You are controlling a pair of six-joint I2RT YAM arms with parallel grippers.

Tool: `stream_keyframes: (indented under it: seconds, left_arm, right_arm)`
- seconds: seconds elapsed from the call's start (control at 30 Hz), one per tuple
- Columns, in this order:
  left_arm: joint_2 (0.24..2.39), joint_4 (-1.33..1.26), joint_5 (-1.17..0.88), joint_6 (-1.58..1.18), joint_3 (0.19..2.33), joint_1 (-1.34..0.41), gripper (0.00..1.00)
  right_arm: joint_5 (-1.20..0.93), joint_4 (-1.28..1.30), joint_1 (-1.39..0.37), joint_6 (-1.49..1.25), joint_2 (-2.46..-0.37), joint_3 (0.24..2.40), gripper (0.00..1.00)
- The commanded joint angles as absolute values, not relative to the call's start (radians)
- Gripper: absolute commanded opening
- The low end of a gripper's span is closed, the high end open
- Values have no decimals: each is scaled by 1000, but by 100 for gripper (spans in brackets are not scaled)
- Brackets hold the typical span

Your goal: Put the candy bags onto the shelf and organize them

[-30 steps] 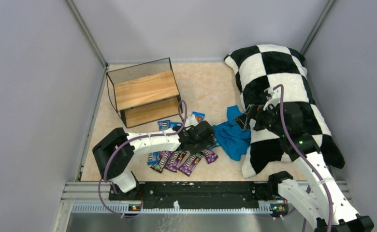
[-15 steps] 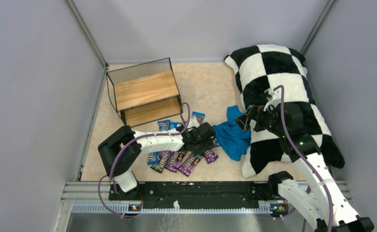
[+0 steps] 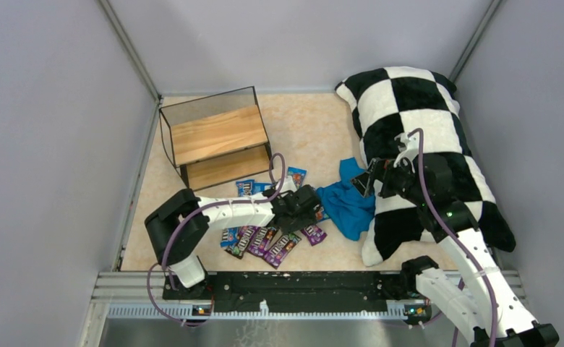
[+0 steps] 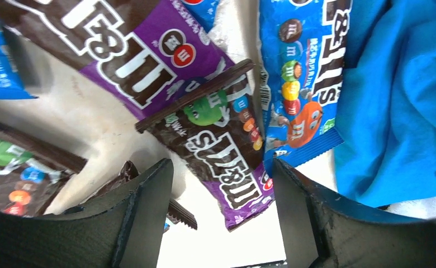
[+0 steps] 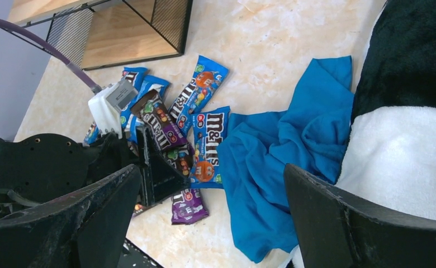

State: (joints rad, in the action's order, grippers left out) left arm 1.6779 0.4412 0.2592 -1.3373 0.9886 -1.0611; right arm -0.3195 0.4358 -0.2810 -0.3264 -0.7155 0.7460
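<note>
Several candy bags (image 3: 268,237), purple and blue, lie scattered on the table in front of the shelf (image 3: 215,142), whose two wooden boards are bare. My left gripper (image 3: 308,210) is low over the right end of the pile. In the left wrist view its jaws are open (image 4: 221,223). A purple-and-brown bag (image 4: 227,148) lies between the fingers with a gap on each side. A blue bag (image 4: 297,72) lies just to its right. My right gripper (image 3: 366,182) hangs wide open (image 5: 211,173) above the blue cloth (image 5: 283,151), holding nothing.
The blue cloth (image 3: 348,206) lies crumpled right of the bags, touching the big checkered pillow (image 3: 416,123) that fills the right side. Grey walls close in left, back and right. A black rail (image 3: 293,283) runs along the near edge.
My left gripper's jaws have narrowed a little and its arm has moved slightly lower over the bags. The right arm has not moved.
</note>
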Motion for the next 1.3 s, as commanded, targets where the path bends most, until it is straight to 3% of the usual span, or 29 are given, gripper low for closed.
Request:
stream_keyframes:
  seconds: [0.0, 0.43, 1.0, 1.27]
  left_arm:
    - [1613, 513, 298, -1277, 1013, -1062, 73]
    - [1649, 389, 276, -1313, 973, -1057, 56]
    - [1640, 379, 280, -1331, 943, -1057, 16]
    - [1568, 507, 293, -1097, 1061, -1057, 4]
  right_arm:
    - [-322, 404, -276, -328, -714, 750, 99]
    - [-330, 400, -276, -336, -721, 743, 99]
    - [-339, 385, -275, -349, -723, 730, 99]
    - [-333, 398, -276, -343, -728, 739, 99]
